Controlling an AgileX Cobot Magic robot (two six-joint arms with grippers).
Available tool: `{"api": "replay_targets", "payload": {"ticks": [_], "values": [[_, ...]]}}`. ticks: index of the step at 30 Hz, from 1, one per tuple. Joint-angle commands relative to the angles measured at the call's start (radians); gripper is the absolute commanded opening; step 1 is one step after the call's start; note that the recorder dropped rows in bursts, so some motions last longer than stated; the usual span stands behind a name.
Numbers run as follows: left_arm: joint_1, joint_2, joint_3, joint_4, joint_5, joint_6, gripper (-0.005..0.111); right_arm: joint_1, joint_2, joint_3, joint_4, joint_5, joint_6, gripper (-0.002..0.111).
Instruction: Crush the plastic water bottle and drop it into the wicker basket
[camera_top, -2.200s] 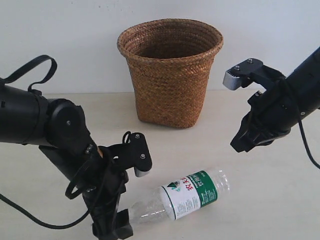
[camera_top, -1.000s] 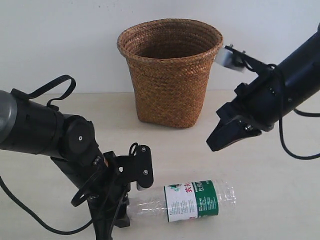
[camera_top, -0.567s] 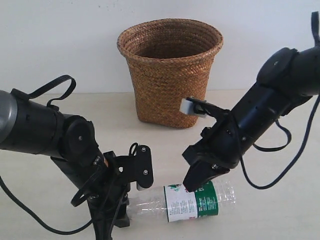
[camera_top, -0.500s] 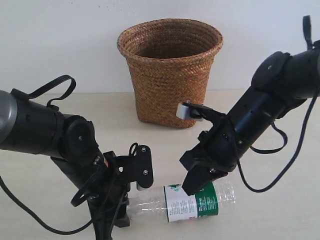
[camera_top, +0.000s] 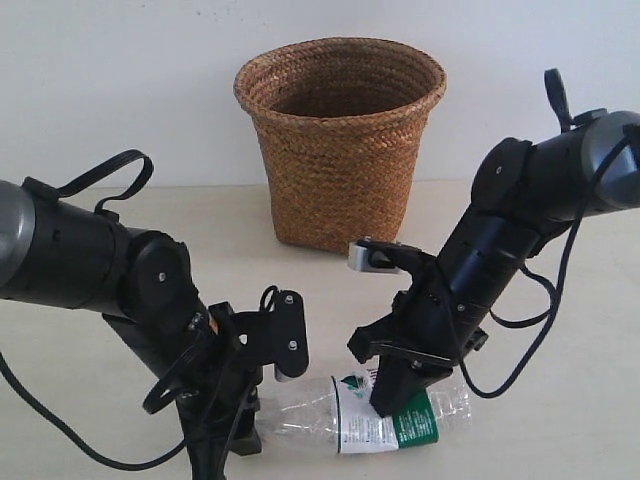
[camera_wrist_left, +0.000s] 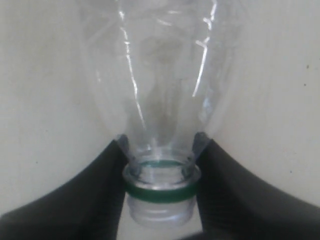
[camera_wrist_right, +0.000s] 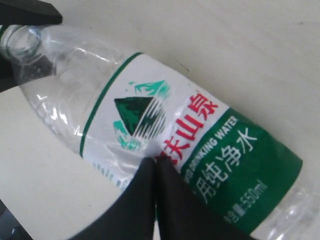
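The plastic water bottle (camera_top: 370, 420) lies on its side on the table at the front, its green-and-white label facing up. My left gripper (camera_wrist_left: 160, 172) is shut on the bottle's neck, one finger on each side of the green neck ring (camera_wrist_left: 159, 192); in the exterior view that grip (camera_top: 255, 425) is at the bottle's left end. My right gripper (camera_top: 388, 402) is shut, fingertips together, and presses down on the label (camera_wrist_right: 200, 145), which is dented under it. The right wrist view shows the closed right gripper (camera_wrist_right: 156, 162) touching the red characters. The wicker basket (camera_top: 340, 140) stands upright behind.
The beige table (camera_top: 560, 420) runs to a white wall behind the basket. Black cables (camera_top: 530, 330) loop off both arms, one near the left arm (camera_top: 100, 170) and one below the right arm.
The right arm swung down from beside the basket rim to the bottle and now presses into its label. The bottle has rolled slightly and dented. The left gripper has come down and closed on the neck.
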Motion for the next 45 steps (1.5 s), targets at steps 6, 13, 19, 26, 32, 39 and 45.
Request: {"api": "replay_targets", "payload": {"ticks": [6, 13, 19, 26, 32, 39, 45], "values": [[-0.003, 0.000, -0.006, -0.075, -0.008, -0.008, 0.004, -0.004, 0.123, -0.045, -0.184, -0.057, 0.035, 0.000], [-0.003, 0.000, -0.006, -0.075, -0.010, -0.008, 0.004, -0.004, 0.208, -0.109, -0.318, 0.039, 0.145, 0.000], [-0.003, 0.000, -0.006, -0.085, -0.005, -0.008, 0.004, -0.004, 0.258, -0.162, -0.342, 0.045, 0.170, 0.000], [-0.003, 0.000, -0.006, -0.085, -0.003, -0.008, 0.004, -0.004, 0.261, -0.169, -0.367, 0.057, 0.170, 0.000], [-0.003, 0.000, -0.006, -0.085, 0.013, -0.008, 0.004, -0.004, 0.115, -0.191, -0.338, 0.127, 0.165, 0.000], [-0.003, 0.000, -0.006, -0.085, 0.014, -0.008, 0.004, -0.004, -0.028, -0.191, -0.234, 0.172, 0.089, 0.000], [-0.003, 0.000, -0.006, -0.085, 0.014, -0.008, 0.004, 0.001, -0.031, -0.191, -0.027, 0.177, -0.033, 0.000]]}}
